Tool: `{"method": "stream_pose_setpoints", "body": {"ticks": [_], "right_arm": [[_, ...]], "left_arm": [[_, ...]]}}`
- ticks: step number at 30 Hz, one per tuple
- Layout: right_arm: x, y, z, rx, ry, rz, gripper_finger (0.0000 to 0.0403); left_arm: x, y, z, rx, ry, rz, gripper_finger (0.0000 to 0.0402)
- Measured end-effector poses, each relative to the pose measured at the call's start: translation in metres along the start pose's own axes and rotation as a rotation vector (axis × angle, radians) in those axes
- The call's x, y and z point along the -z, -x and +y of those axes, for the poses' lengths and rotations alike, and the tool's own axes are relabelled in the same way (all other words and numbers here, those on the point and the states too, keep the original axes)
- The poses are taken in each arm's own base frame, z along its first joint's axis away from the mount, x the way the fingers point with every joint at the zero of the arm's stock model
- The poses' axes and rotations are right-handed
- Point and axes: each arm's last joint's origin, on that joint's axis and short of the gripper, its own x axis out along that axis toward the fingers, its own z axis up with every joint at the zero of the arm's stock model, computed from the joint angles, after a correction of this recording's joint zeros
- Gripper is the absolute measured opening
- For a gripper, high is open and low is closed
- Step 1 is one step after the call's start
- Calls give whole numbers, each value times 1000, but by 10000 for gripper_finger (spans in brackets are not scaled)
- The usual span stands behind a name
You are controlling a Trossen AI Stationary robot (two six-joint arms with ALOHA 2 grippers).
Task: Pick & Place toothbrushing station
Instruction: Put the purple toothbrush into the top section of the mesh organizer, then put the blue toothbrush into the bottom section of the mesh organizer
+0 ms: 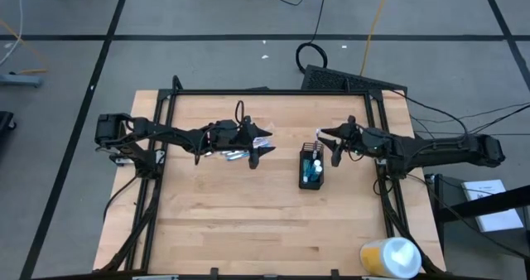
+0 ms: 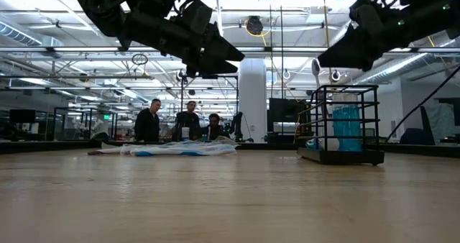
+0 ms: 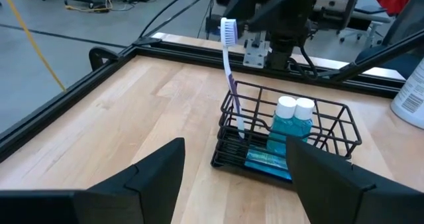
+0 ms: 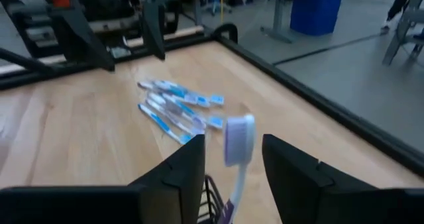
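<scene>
A small black wire basket [image 1: 311, 171] stands on the wooden table right of centre. It holds two blue bottles with white caps [image 3: 295, 118], a blue tube [image 3: 268, 161] and one upright purple-and-white toothbrush [image 3: 230, 78], which leans on the wire rim. A pile of blue-and-white toothbrushes [image 1: 234, 154] lies flat at centre left. My left gripper [image 1: 255, 152] hangs open and empty well above that pile, facing the basket. My right gripper [image 1: 330, 147] is open above the basket's far end. Its fingers stand on either side of the toothbrush's head [image 4: 238, 141].
A yellow-and-white tub [image 1: 389, 258] lies at the table's near right corner. A black frame [image 1: 265, 92] runs along the table's far and side edges. People stand in the room beyond the table [image 2: 180, 121]. Bare wood lies between the pile and the basket.
</scene>
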Motion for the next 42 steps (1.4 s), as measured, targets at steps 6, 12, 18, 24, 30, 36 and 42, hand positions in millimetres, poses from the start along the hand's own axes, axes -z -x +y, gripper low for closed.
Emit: {"method": "stream_pose_setpoints", "body": {"ticks": [6, 12, 18, 24, 30, 36, 42], "right_arm": [[-8, 10, -2, -11, 7, -68, 139], [-14, 20, -4, -25, -18, -130, 139], [-24, 28, -3, -116, -22, -222, 135], [-34, 32, -1, -140, 49, -336, 133], [-35, 31, -1, -137, 69, -343, 132], [-33, 30, -1, -135, 75, -322, 128], [-32, 29, -1, -135, 79, -315, 128]], "left_arm": [[1, 0, 0, -1, 2, 14, 267], [1, 0, 0, -1, 4, 13, 267], [-4, 6, 0, -1, 1, 11, 267], [-17, 25, 4, -30, 11, 53, 267], [-13, 54, 7, -133, 30, 267, 267], [6, 78, 11, -305, 157, 532, 267], [33, 95, 14, -464, 270, 820, 267]]}}
